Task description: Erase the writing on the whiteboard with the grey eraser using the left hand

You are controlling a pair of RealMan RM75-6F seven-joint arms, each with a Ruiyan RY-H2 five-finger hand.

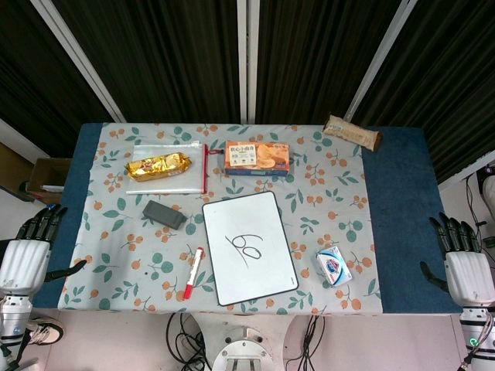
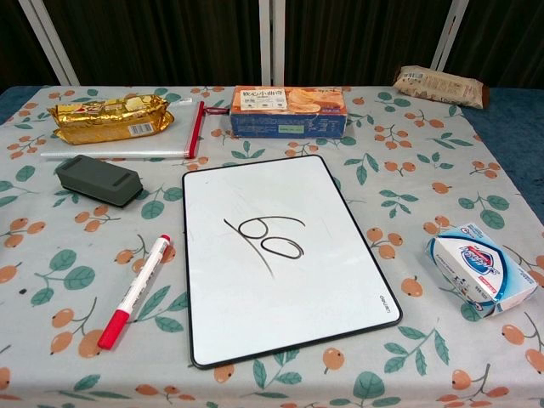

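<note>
Glossy whiteboard [image 2: 280, 255], matt grey eraser [image 2: 99, 179], printed tablecloth [image 2: 51, 255]

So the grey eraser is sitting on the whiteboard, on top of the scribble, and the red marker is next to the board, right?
Not quite. The grey eraser isn't on the whiteboard; it lies on the tablecloth off the board's upper left corner, apart from it, and the scribble is uncovered. The chest view shows this clearly. The red marker is indeed next to the board, on its left.

One eraser [image 2: 99, 180], one whiteboard [image 2: 280, 255], one marker [image 2: 134, 291]
</note>
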